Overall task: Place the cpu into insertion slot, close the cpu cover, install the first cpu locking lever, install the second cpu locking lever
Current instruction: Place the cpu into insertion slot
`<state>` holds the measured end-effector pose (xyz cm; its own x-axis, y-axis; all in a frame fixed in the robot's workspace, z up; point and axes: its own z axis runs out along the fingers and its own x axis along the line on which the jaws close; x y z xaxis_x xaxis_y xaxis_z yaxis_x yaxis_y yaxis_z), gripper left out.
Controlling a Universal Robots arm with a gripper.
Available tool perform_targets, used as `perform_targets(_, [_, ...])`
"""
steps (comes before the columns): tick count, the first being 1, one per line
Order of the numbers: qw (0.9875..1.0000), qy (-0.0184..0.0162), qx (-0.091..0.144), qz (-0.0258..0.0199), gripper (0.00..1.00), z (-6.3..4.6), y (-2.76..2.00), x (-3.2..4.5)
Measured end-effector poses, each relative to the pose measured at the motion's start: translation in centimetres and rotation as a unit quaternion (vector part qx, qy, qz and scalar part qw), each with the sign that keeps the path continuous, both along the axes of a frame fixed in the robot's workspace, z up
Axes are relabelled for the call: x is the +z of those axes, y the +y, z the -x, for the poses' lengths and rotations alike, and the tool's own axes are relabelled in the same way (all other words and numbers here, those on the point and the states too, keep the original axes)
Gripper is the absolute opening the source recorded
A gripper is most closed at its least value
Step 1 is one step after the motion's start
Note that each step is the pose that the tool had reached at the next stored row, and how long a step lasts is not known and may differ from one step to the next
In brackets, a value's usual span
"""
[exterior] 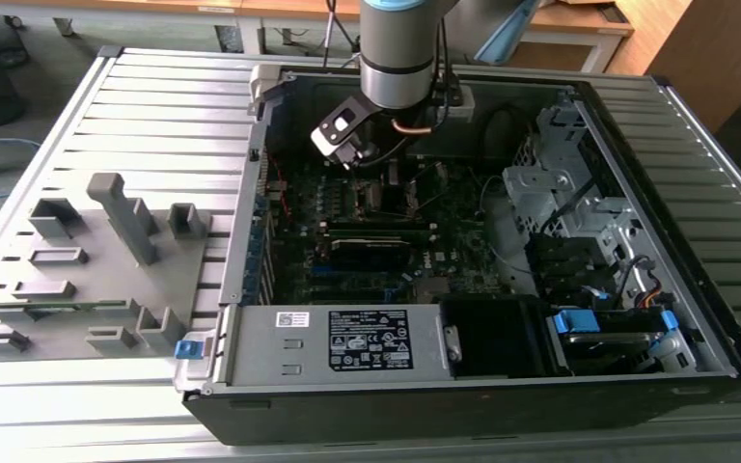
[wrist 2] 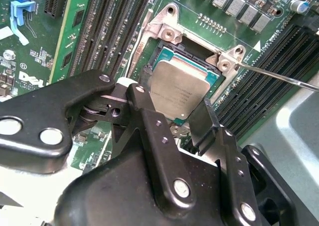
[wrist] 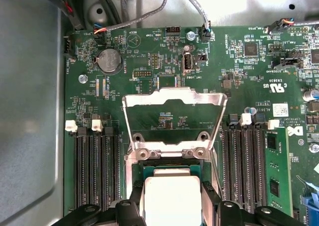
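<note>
Seating the cpu: first step in hand, cover and both levers not yet done

Black two-fingered tool (wrist 2: 172, 94) of the arm, hanging low inside the open black computer case (exterior: 474, 415) on the grey slatted table (exterior: 151, 106). It is clenched on the small flat square cpu (wrist 2: 180, 86) with a dull silver-grey metal top. Its black fingers (wrist 2: 149, 116) lie against two opposite edges of the chip. The cpu lies at the small square black insertion slot (wrist 2: 185, 50) of the green motherboard (wrist: 239, 76), within its metal rim. Whether it is fully seated or a little above the contacts cannot be told.

In the first wrist view the thin silver-grey metal cpu cover (wrist: 144, 99), a square frame with a window cut through its middle, stands raised on its hinge just beyond the slot. The board shows through the window. In the second wrist view a thin bare-metal locking lever (wrist 2: 279, 77) juts free beside the slot, unlatched.

Judged from this, placement is nearly complete but the chip is not released. Closing the cover and installing the two levers are all left to do
</note>
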<state>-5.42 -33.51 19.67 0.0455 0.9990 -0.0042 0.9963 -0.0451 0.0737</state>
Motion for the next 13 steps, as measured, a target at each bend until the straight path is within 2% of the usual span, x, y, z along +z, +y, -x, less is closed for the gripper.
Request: perform_targets(13, [1.0,0.0,0.0,0.0,0.54,0.0,0.0,-0.27])
